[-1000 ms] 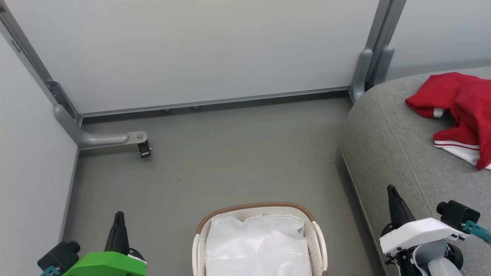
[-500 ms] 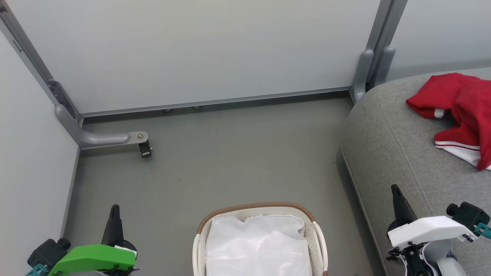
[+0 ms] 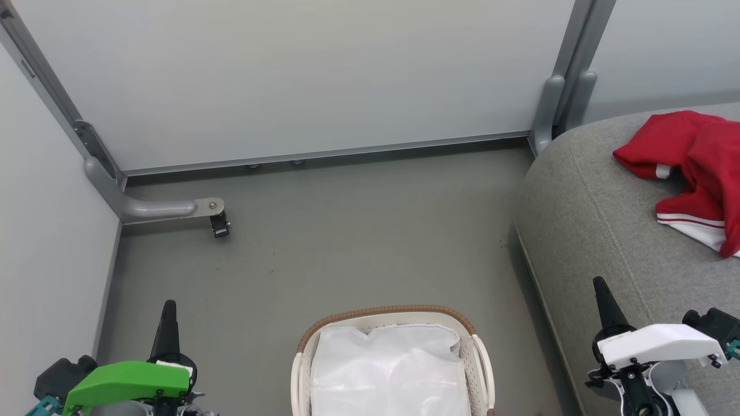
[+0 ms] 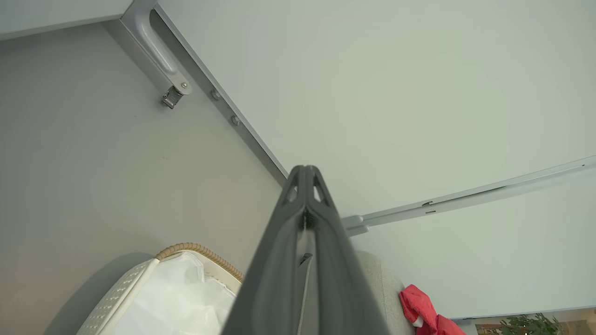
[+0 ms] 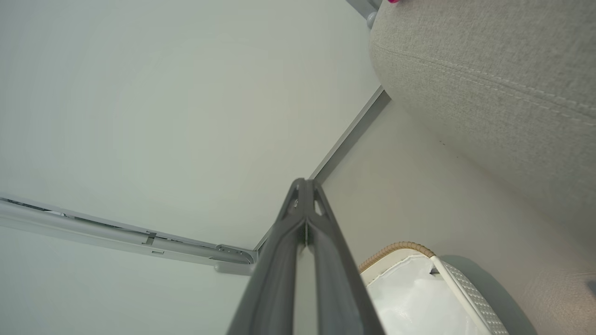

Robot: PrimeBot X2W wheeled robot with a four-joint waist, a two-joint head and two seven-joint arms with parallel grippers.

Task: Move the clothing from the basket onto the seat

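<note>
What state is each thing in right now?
Red sports clothing with white trim: heaped on the grey fabric sofa seat.
White perforated plastic basket with brown rim: upright, white lining sheet inside.
Left gripper: shut, empty.
Right gripper: shut, empty.

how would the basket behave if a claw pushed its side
The basket would probably slide easily, since it stands on a smooth grey floor. It looks light: thin perforated plastic with a white lining sheet showing inside. A push high at the brown rim might tip it rather than slide it.
</note>
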